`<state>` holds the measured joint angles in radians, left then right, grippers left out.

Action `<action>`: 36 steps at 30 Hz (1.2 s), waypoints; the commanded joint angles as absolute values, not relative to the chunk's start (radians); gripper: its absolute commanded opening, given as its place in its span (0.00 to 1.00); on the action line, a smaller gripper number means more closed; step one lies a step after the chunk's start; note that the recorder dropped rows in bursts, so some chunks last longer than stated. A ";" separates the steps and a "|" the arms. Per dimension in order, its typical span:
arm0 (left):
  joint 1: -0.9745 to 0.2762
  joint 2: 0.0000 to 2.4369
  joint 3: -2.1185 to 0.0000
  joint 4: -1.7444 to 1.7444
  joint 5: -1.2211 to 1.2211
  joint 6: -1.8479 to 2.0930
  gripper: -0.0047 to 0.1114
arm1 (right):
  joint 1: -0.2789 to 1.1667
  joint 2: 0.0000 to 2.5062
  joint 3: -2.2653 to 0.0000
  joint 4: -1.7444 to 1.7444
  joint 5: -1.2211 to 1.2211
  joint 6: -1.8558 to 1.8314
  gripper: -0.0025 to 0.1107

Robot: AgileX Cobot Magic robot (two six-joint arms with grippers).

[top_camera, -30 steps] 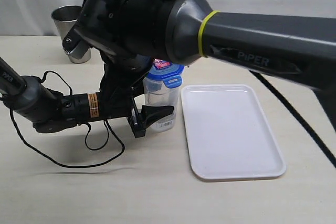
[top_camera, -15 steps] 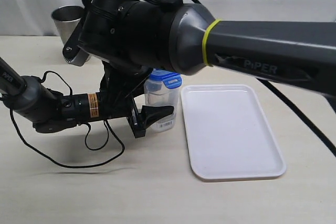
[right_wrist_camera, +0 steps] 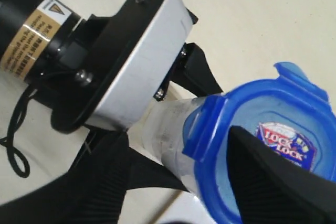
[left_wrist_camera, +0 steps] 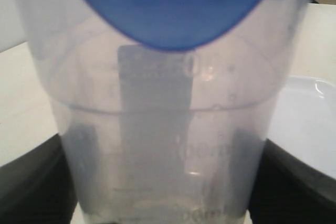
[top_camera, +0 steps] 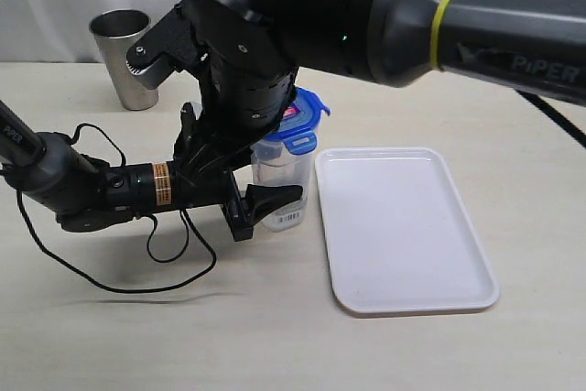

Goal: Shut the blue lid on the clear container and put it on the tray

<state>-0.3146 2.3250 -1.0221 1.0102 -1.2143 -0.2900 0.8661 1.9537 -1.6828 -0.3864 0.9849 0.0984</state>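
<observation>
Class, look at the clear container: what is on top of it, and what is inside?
The blue lid sits on top, two flaps flared out. Through the clear container wall nothing shows inside. The right arm covers part of the lid.

One clear container (top_camera: 277, 176), one blue lid (top_camera: 307, 132) bearing one red-and-white sticker (right_wrist_camera: 286, 140), one white tray (top_camera: 403, 226) and one steel tumbler (top_camera: 122, 43) at ten o'clock. Two robot arms: the left arm (top_camera: 64, 185) and the right arm (top_camera: 513, 34). One loose black cable (top_camera: 119, 292). One table (top_camera: 183, 345) carries everything.
</observation>
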 commanded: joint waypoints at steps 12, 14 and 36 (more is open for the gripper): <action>-0.312 2.324 -1.026 1.009 -1.221 -0.304 0.04 | 0.858 1.773 -1.671 -0.277 1.007 -0.271 0.49; -0.312 2.324 -1.026 1.009 -1.221 -0.304 0.04 | 0.858 1.765 -1.663 -0.280 1.072 -0.421 0.45; -0.312 2.324 -1.026 1.009 -1.221 -0.304 0.04 | 0.782 1.760 -1.432 -0.421 0.921 -0.636 0.39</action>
<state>-0.3146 2.3250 -1.0221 1.0125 -1.2164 -0.2907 0.7877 1.7660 -1.4622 -0.3958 0.9420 -0.6156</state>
